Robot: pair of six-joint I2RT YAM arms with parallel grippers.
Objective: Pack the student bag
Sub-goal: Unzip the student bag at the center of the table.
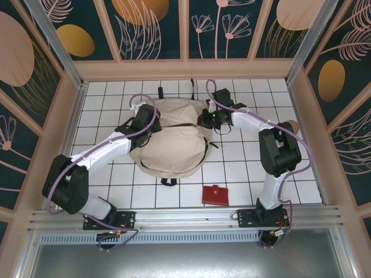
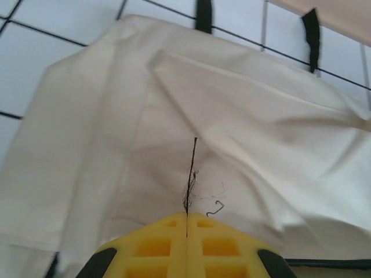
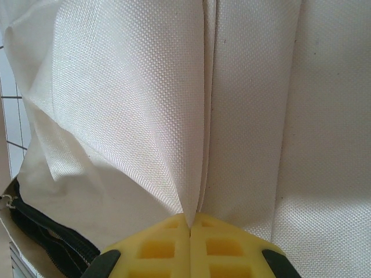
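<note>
**Fingers point(image 3: 156, 246) clenched on both arms, student bag point(image 1: 174, 145) mid-table**

R side first. In the wrist view we see the right gripper point(image 3: 190, 217) w/ its yellow tips pressed together. A fold of cream cloth runs straight into the line where they meet, so we read it as pinching the bag's fabric. Creases fan out from that spot. A black zipper point(image 3: 46, 234) lies at the lower left of that view, under the cloth edge. From above, this gripper sits at the bag's far right corner.

L side: the left gripper point(image 2: 186, 217) is also clamped tight, no gap btwn the yellow fingers. A thin dark thread point(image 2: 192, 168) lies on the cloth and runs up to their meeting line. Whether any cloth is nipped there too, we can't tell. From above, this gripper is over the bag's left side, approx level w/ the other one.

In the overhead view the bag lies flat on the white tiled table point(image 1: 110, 185), roughly centred btwn the two arms and far of their bases. Its cream fabric is rumpled, w/ a dark zip line curving down the right side. Two black straps point(image 2: 203, 11) poke out past its far edge onto the tiles.

A red wallet point(image 1: 215, 195) lies near of the bag, well apart from it, a bit left of the R arm's base.
</note>
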